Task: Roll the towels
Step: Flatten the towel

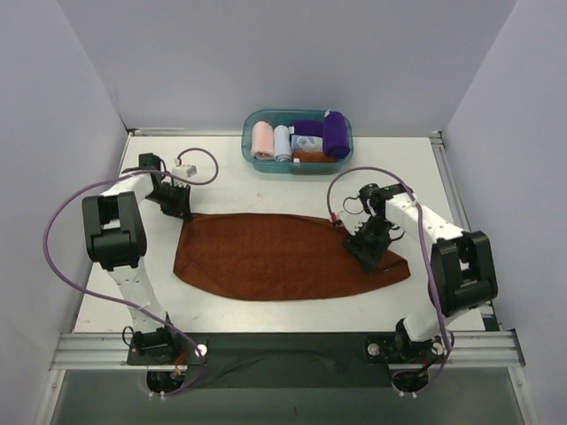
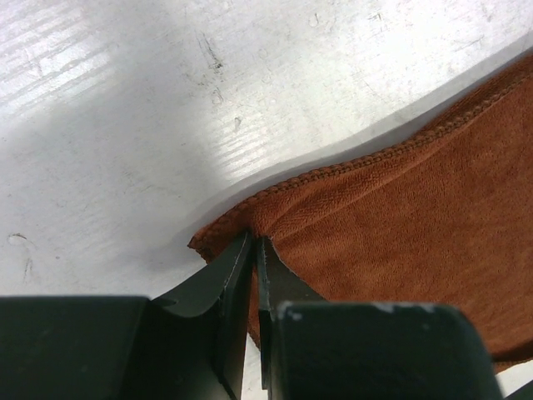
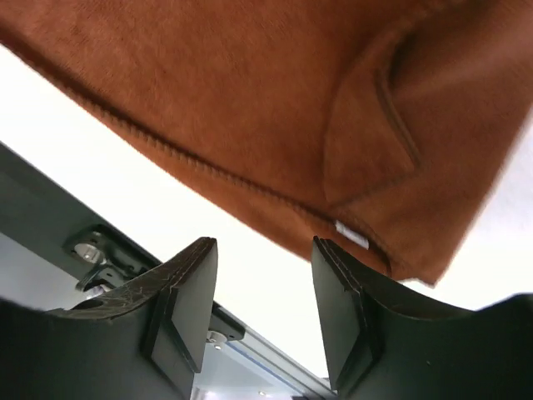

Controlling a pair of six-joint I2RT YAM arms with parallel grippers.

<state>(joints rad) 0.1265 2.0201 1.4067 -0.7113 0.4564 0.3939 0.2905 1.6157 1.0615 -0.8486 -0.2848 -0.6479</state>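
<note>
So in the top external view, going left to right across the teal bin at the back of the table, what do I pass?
Inside the teal bin: pink roll → pale blue roll → white patterned cloth → purple towel. The orange piece along the near wall overlaps these, so it is left out.

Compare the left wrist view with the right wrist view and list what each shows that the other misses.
Only the left wrist view: the left fingers pinched shut on a corner of the brown towel, and scratches on the table. Only the right wrist view: the right fingers open with nothing between them, a small white tag at the towel's folded corner, and a metal rail. Both: the brown towel and its stitched hem.
</note>
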